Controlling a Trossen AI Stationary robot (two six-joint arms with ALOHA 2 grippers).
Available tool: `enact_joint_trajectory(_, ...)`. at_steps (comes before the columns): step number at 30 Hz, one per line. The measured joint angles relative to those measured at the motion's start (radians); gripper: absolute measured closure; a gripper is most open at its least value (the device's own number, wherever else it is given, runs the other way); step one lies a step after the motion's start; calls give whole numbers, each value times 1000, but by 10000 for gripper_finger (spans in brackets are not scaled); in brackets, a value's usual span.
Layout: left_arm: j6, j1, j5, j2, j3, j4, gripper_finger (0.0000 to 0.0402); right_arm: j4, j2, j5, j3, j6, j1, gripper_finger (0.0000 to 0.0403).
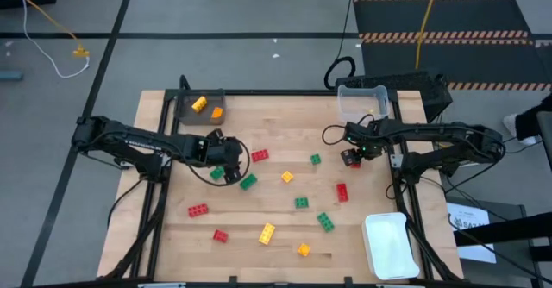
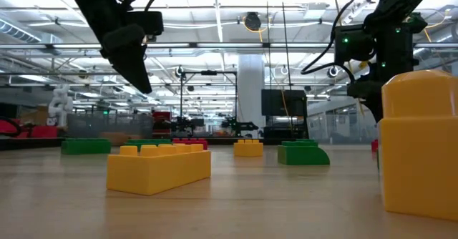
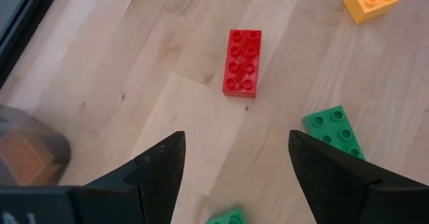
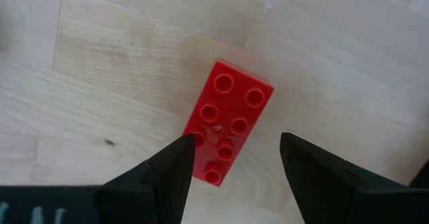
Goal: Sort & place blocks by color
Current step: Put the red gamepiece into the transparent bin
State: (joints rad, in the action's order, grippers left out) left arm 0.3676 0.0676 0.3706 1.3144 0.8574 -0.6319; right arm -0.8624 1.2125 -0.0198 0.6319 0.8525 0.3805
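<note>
red studded brick (image 4: 226, 130) lies on pale woodgrain.

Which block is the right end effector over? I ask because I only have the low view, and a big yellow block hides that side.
Observer: The right end effector hangs open over a red block that lies flat on the table.
Operator: And the left one?
Observer: The left end effector is open and empty, with a second red block ahead of it.
Operator: Anything sorted?
Observer: Two yellow-orange blocks lie in the dark grey tray.
</note>
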Motion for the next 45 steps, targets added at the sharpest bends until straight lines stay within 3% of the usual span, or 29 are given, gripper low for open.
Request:
enact_joint_trajectory(21, 1, 13, 7, 0, 0, -3, 135, 57, -45, 51, -4, 3, 0, 188)
enact_joint_trajectory(38, 8, 13, 24, 0, -20, -2, 135, 176, 26, 50, -70, -58, -3, 189)
enact_joint_trajectory(41, 19, 13, 24, 0, -37, 0, 135, 175, 24, 43, -75, -92, -3, 205)
enact_joint_trajectory(45, 33, 13, 24, 0, -59, 2, 135, 170, 24, 40, -75, -134, -2, 255)
